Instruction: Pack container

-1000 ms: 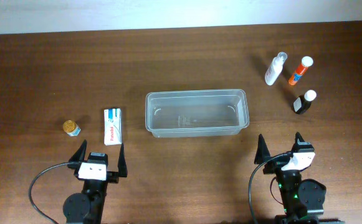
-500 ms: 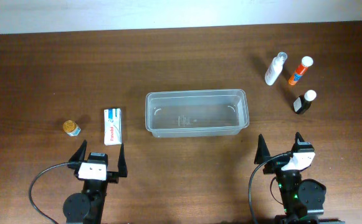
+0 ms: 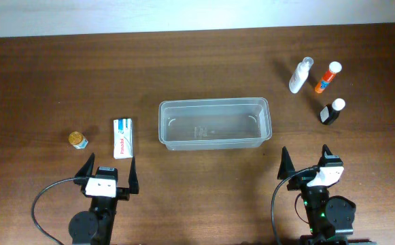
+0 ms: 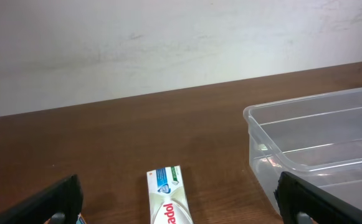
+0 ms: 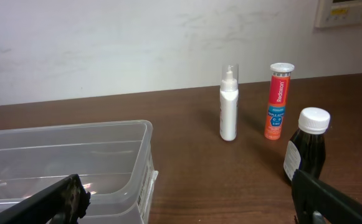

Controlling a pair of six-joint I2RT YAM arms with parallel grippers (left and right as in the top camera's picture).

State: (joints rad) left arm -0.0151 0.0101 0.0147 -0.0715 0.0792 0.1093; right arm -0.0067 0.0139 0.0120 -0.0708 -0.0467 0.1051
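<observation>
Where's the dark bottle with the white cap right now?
In the overhead view the dark bottle stands upright on the robot's right, with the orange tube and white bottle just beyond it and the container to its left.

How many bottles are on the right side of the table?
3, all upright beyond the tub: a white bottle farthest back, an orange tube just right of it, and a dark bottle with a white cap nearer the right arm. None appear hidden.
</observation>
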